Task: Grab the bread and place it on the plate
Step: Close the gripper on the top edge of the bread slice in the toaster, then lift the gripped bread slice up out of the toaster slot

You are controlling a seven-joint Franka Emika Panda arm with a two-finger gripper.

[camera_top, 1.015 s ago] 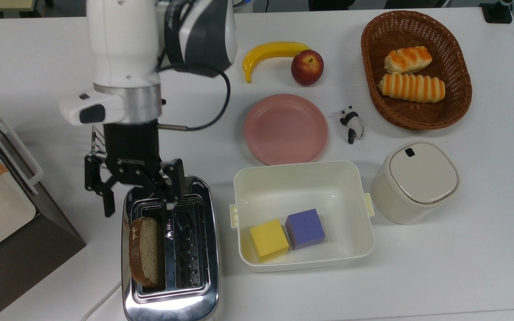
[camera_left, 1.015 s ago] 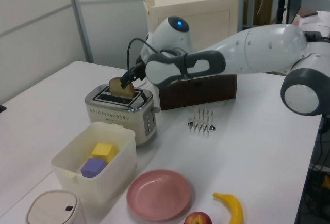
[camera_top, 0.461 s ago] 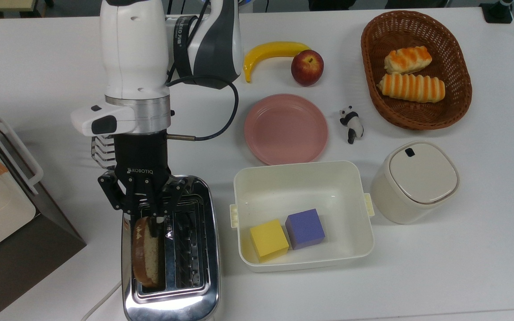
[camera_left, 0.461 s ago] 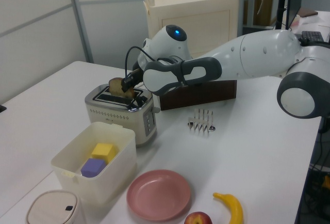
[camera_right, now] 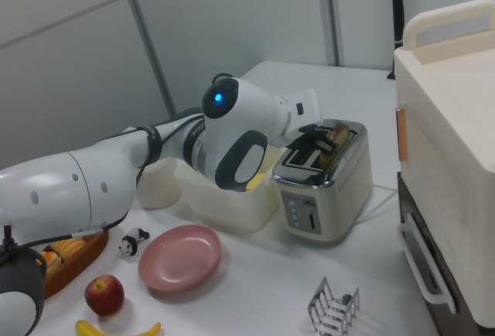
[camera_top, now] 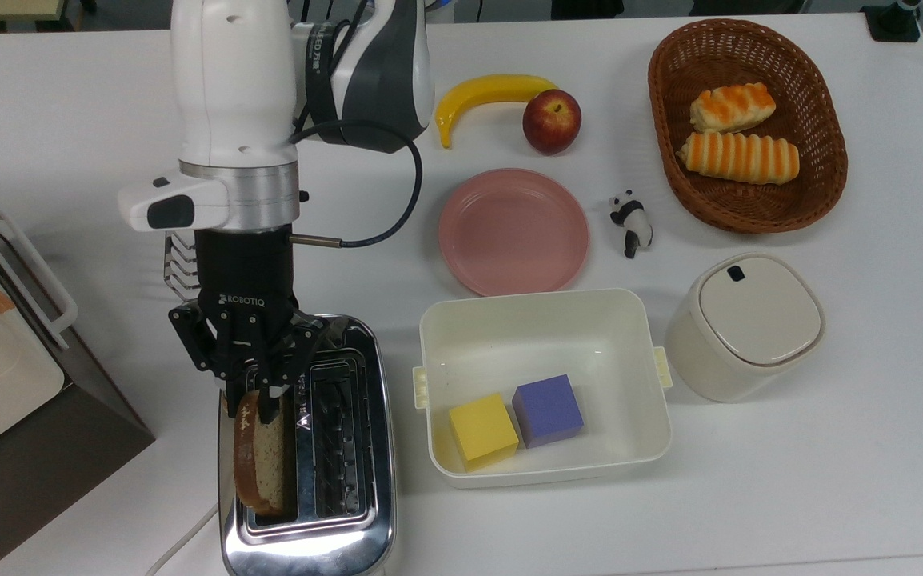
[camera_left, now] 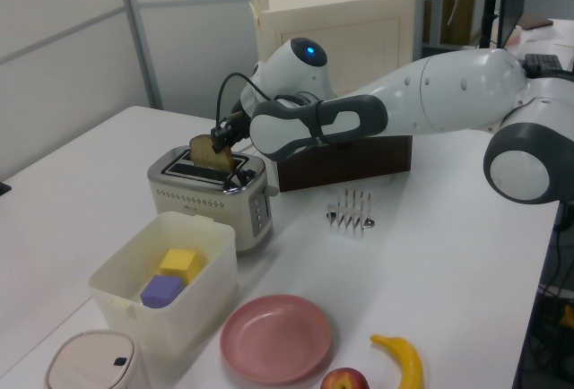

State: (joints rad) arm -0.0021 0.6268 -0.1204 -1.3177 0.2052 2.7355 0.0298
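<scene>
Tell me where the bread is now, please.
In the top view's lower left, the bread stands in the toaster's left slot, with the hand closed on its upper end.
</scene>
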